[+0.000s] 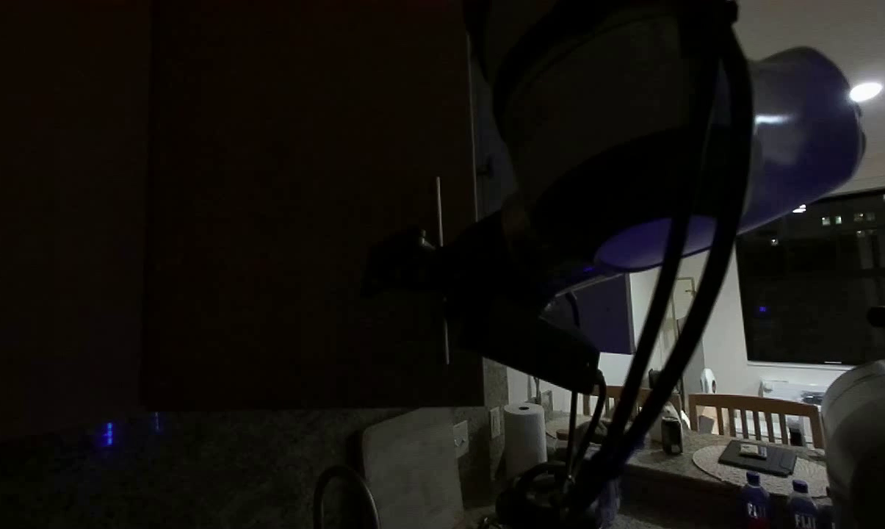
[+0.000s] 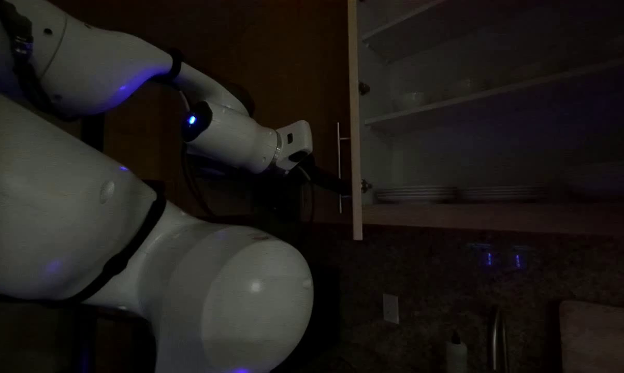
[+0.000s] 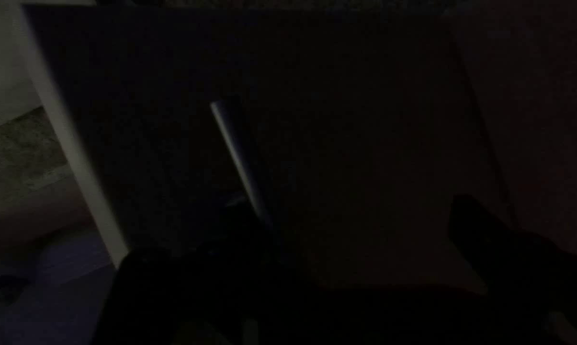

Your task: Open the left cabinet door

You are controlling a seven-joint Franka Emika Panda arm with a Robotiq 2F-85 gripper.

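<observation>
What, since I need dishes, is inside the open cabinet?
Past the left cabinet door, what look like stacked plates rest on the cabinet floor, with a likely bowl on the shelf above. Anything behind them is covered; the far right is too dark to read.

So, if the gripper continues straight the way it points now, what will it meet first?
Probably the front face of the left cabinet door, beside its silver handle; darkness hides how close the gripper is.

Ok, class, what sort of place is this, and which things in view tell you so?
Probably a kitchen, perhaps in a home: stacked plates in a cabinet, what looks like a faucet, and a paper towel roll.
</observation>
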